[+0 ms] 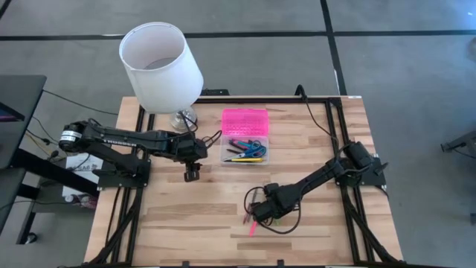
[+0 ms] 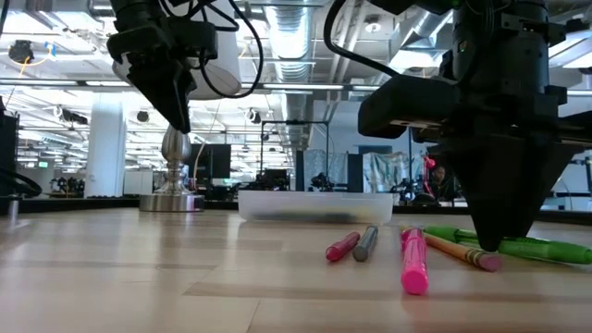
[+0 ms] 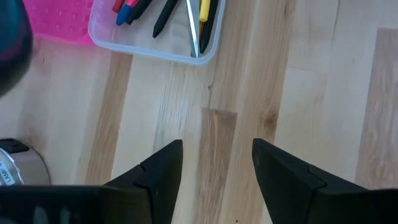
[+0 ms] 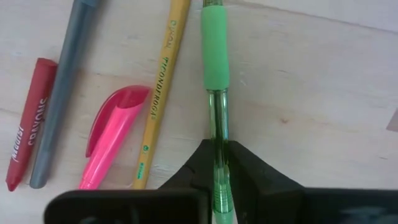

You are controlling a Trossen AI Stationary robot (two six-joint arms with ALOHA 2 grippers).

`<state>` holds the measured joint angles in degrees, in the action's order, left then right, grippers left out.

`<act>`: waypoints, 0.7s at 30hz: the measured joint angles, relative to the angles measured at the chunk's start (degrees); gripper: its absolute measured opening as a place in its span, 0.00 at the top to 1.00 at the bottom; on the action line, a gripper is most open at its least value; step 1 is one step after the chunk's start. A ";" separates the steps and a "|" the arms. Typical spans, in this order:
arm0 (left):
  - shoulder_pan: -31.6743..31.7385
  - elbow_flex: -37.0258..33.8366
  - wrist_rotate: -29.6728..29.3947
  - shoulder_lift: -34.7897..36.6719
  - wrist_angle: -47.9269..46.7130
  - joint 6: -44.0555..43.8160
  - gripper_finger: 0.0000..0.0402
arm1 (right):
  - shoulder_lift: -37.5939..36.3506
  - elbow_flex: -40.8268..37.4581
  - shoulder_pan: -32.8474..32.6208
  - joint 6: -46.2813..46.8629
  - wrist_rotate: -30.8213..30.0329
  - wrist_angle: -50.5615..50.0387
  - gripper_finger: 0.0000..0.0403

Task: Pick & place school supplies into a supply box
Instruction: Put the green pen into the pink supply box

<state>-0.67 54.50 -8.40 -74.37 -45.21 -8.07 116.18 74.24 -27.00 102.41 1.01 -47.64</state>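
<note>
A green pen (image 4: 215, 56) lies on the wooden table beside a yellow pencil (image 4: 163, 81), a pink highlighter (image 4: 112, 137), a grey pen (image 4: 62, 93) and a red crayon (image 4: 28, 124). My right gripper (image 4: 218, 155) stands over this group near the table's front middle (image 1: 262, 216), shut on the green pen. The supply box (image 1: 245, 151) sits open at the table's far middle, its clear base holding several pens and its pink lid (image 1: 244, 119) lying behind it. My left gripper (image 1: 192, 175) hangs open above bare table, left of the box. My right gripper pinches the green pen's clear barrel (image 4: 217, 132) between its two fingers, just behind the green rubber sleeve. The fingers come from above, pointing down, and lie across the pen. In the low view the pen (image 2: 536, 248) lies flat on the table.
A white lampshade (image 1: 160, 63) on a metal lamp foot (image 2: 173, 199) stands at the far left, close behind my left arm. Bare wood lies between the loose supplies and the box. A black cable (image 1: 256, 195) loops in the air by my right gripper.
</note>
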 joint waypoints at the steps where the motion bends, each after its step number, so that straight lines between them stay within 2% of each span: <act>1: -0.02 0.00 0.01 0.00 0.00 -0.12 0.53 | 0.00 0.00 0.00 -0.30 -0.07 -0.01 0.95; 9: -0.02 0.00 0.00 0.00 -0.02 -1.76 0.53 | 0.36 2.41 -0.24 -3.17 -1.11 -5.21 0.96; 21: -0.02 0.00 -0.26 0.00 0.08 -1.84 0.53 | -0.66 7.28 0.35 -6.88 -2.97 -19.67 0.96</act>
<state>-0.69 54.50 -8.66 -74.37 -45.13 -9.91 115.52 81.51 -26.65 95.54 -1.96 -67.31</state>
